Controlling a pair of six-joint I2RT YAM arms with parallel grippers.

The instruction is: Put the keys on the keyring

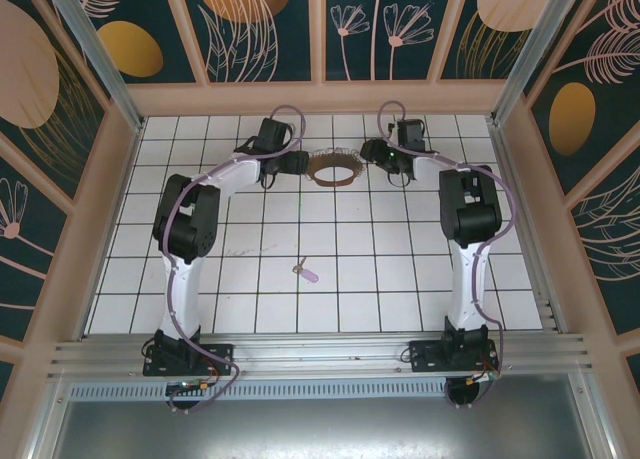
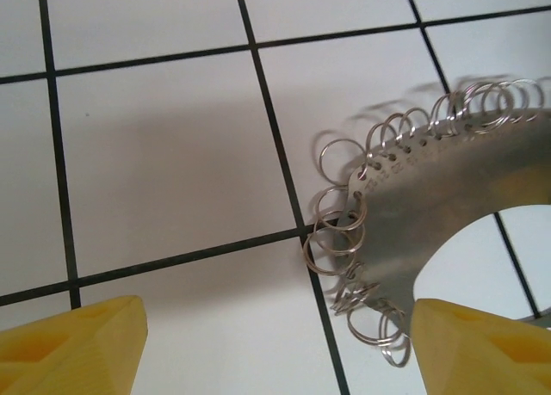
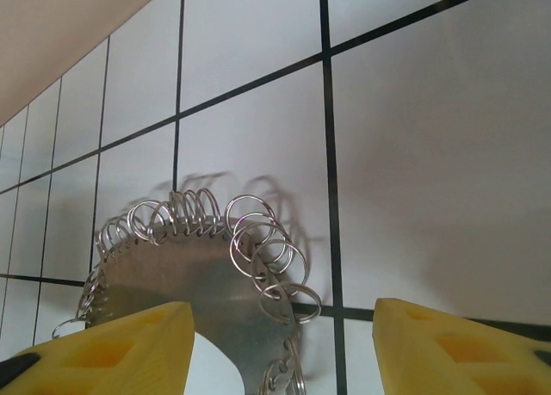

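1. Where the left arm reaches over the far tiles, the left gripper (image 1: pixel 300 164) sits just beside the keyring's left edge. Its yellow fingertips (image 2: pixel 73 348) stand wide apart and hold nothing.
2. The key (image 1: pixel 306 271) lies alone on the white tiled table (image 1: pixel 400 279), mid-table and well nearer the bases than the keyring. Its lilac head points right and towards the near edge, and its short shaft points left.
3. The keyring (image 1: pixel 330 168) lies flat between the two grippers, near the back wall. From above it looks like a dark-brown hoop. The wrist views show a flat grey band (image 2: pixel 430 197) with small holes and many silvery wire loops along its rim.
4. The right gripper (image 1: pixel 372 154) is close to the keyring's right edge, jaws open and empty. Part of the rim (image 3: pixel 189 274) shows between its fingers (image 3: pixel 456 343).
5. Bare tiles surround the key on every side, and both arms stand well apart from it.
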